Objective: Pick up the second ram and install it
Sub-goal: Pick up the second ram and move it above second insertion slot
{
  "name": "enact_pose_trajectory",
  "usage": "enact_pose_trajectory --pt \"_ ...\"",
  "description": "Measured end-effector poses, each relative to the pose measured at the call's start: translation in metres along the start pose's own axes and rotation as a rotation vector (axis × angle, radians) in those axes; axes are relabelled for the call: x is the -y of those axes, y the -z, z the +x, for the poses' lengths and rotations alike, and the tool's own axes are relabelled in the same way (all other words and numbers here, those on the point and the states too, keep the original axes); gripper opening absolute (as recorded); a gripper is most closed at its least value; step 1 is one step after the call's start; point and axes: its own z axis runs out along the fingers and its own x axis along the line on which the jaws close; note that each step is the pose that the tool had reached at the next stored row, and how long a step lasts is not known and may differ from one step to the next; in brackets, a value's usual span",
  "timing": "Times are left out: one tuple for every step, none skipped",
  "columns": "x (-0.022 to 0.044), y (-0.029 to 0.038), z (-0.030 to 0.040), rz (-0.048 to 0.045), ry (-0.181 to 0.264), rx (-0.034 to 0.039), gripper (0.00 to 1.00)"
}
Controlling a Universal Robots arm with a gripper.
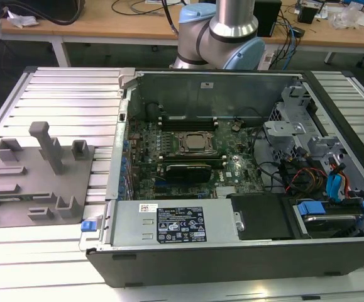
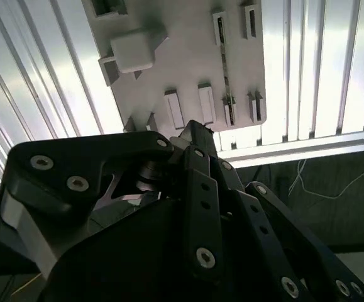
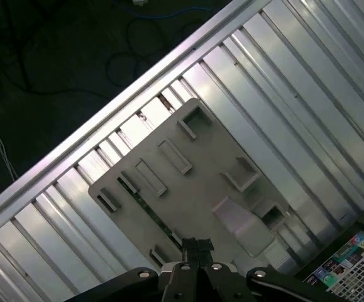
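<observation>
Gripper [image 3: 198,244] hangs above the grey fixture tray [image 3: 200,167], clear of it. Its fingertips are pressed together with nothing between them. The second ram [image 3: 149,209] stands on edge in the tray, below and just ahead of the gripper tips, untouched. It shows edge-on as a thin, long, dark-green strip running between the tray's slots; chips can't be made out. The tray lies on the ribbed metal counter [image 3: 282,94]. The open computer case [image 1: 232,251] sits beside the tray, farther from the gripper.

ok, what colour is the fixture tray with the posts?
Plain grey tray, clearest in the exterior view.
</observation>
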Motion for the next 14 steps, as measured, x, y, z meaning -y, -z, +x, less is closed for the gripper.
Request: enact_pose_trajectory --pt "0.0 0.0 0.0 -0.0004 0.017 -0.0001 0.11" --pt "0.0 0.0 0.0 -0.0008 0.034 -0.0004 0.11" --pt "0.0 0.0 0.0 -0.0012 0.048 -0.0006 0.11" --pt "0.0 0.0 0.0 -0.0014 0.056 -0.0006 0.11" --pt "0.0 0.0 0.0 -0.0017 0.068 -0.0007 0.11" --pt "0.0 0.0 0.0 -0.0022 0.086 -0.0009 0.11" --pt "0.0 0.0 0.0 -0.0025 0.098 -0.0011 0.11" --pt "0.0 0.0 0.0 -0.0029 0.116 -0.0012 0.11" --pt "0.0 0.0 0.0 -0.0032 0.128 -0.0014 0.11" --pt "0.0 0.0 0.0 -0.0036 0.143 -0.0016 0.11" --pt "0.0 0.0 0.0 -0.0037 0.149 -0.0017 0.11" --pt "0.0 0.0 0.0 -0.0039 0.157 -0.0018 0.11" --pt "0.0 0.0 0.0 -0.0042 0.168 -0.0019 0.11" --pt "0.0 0.0 0.0 -0.0044 0.175 -0.002 0.11"
